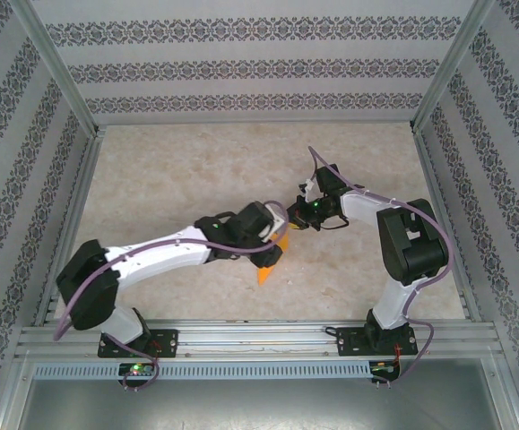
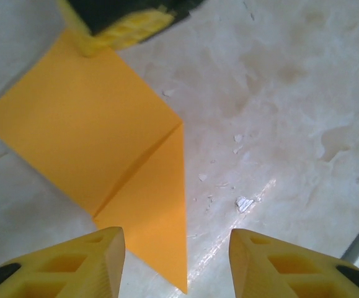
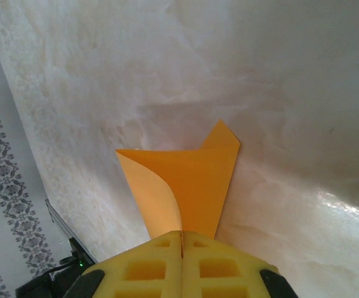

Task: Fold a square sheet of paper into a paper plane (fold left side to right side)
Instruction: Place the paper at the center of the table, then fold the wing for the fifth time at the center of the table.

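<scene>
Right gripper [image 3: 182, 241] clamped on orange sheet [image 2: 86, 136]; left gripper [image 2: 176, 237], open above its tip, should press the crease [image 2: 139, 171] flat.

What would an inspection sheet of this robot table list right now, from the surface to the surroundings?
Surface: pale marbled tabletop, glossy, with small white flecks.
Job's things: orange sheet of paper, partly folded and creased, on the table between the arms.
Clutter: nothing seen.
Grippers: right gripper shut on one end of the paper; left gripper open above its pointed end.
Cables: purple cable looped along each arm.
Surroundings: patterned walls, metal frame rail.
</scene>
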`<action>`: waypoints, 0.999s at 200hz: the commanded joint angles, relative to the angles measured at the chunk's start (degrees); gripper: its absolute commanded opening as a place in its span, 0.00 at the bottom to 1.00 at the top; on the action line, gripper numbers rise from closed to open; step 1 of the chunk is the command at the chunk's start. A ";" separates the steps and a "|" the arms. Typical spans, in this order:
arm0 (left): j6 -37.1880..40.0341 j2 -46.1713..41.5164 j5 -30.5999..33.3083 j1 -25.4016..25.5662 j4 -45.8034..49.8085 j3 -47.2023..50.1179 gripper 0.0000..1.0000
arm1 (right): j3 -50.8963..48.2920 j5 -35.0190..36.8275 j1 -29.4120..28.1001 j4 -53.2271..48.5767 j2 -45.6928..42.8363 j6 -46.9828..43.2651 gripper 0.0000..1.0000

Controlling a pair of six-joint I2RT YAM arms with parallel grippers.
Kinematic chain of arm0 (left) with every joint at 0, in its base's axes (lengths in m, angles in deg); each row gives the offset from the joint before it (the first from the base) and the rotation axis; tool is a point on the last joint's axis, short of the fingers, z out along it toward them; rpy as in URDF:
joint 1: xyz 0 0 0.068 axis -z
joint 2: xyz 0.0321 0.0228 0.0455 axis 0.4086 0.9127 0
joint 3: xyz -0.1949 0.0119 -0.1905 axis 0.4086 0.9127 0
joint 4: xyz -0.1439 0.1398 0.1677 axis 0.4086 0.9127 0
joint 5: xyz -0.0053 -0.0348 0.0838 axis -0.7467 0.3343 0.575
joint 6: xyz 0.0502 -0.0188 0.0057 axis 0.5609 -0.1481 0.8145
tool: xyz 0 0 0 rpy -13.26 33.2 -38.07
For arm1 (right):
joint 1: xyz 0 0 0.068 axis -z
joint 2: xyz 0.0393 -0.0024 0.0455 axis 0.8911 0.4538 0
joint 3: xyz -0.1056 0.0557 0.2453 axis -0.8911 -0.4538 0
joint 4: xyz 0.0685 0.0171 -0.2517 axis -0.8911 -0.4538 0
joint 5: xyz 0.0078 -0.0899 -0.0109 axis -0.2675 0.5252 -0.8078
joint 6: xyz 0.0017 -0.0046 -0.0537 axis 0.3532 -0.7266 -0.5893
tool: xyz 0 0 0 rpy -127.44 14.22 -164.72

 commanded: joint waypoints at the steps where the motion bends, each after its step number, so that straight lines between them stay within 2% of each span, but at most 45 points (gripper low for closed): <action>1: 0.82 5.13 7.13 3.04 6.70 -3.95 0.50 | 1.75 1.50 0.01 -1.43 0.05 2.70 0.00; 39: -0.67 13.08 10.71 6.26 10.23 -9.43 0.54 | 1.63 2.00 0.00 -1.65 0.45 3.50 0.00; 86: -2.61 17.68 14.21 7.28 12.75 -12.34 0.56 | 1.48 2.00 0.01 -1.66 0.71 3.59 0.00; 139: -4.15 19.37 17.18 7.29 13.17 -11.77 0.54 | 1.28 2.11 0.06 -1.67 1.02 3.59 0.00; 200: -5.03 19.74 18.55 7.24 13.01 -11.12 0.44 | 1.23 2.48 0.02 -1.66 1.48 3.59 0.00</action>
